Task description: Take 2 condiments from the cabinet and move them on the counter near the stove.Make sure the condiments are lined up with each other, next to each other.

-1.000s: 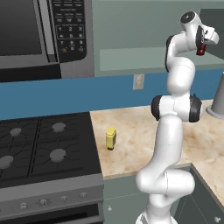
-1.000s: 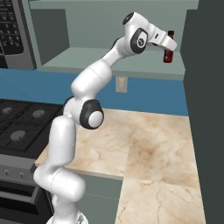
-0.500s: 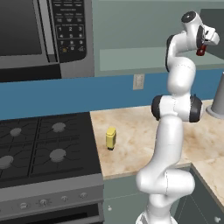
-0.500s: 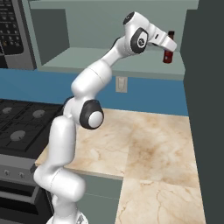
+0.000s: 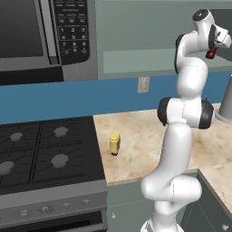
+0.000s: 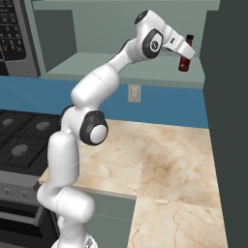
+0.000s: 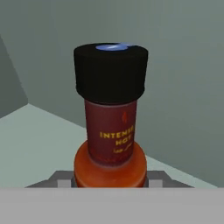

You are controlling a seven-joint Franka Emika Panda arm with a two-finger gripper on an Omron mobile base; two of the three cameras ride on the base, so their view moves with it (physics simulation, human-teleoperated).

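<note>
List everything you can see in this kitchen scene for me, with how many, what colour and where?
Hot-sauce bottle: one, dark red-brown, held at the cabinet shelf.
Mustard bottle: one, yellow, upright on the counter beside the stove.
Cabinet: one, pale grey-green, on the wall above the counter.
Counter: one, beige marbled, right of the stove.
Stove: one, black with grey burners, at left.
Microwave: one, black and silver, above the stove.
Wall outlet: one, pale, on the blue backsplash.
Grey vessel: one, on the counter at far right.
Robot arm: one, white with dark joints.
Gripper: one, shut on the hot-sauce bottle.
</note>
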